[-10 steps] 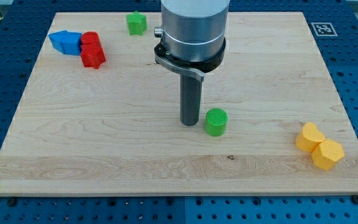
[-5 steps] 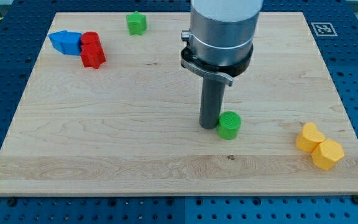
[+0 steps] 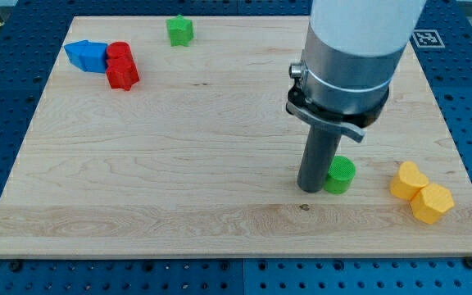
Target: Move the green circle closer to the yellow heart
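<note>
The green circle (image 3: 340,175) is a short green cylinder on the wooden board, right of centre toward the view's bottom. My tip (image 3: 310,188) touches its left side. The yellow heart (image 3: 406,180) lies to the view's right of the circle, near the board's right edge, with a gap of bare wood between them. A yellow hexagon (image 3: 431,203) sits against the heart's lower right.
A green star-like block (image 3: 179,30) lies at the view's top, left of centre. A blue block (image 3: 86,56) and a red block (image 3: 122,65) touch each other at the top left. The board (image 3: 154,164) ends close to the yellow blocks on the right.
My tip has slid to the view's right and slightly down, pushing the green circle with it toward the yellow heart. The other blocks have not moved.
</note>
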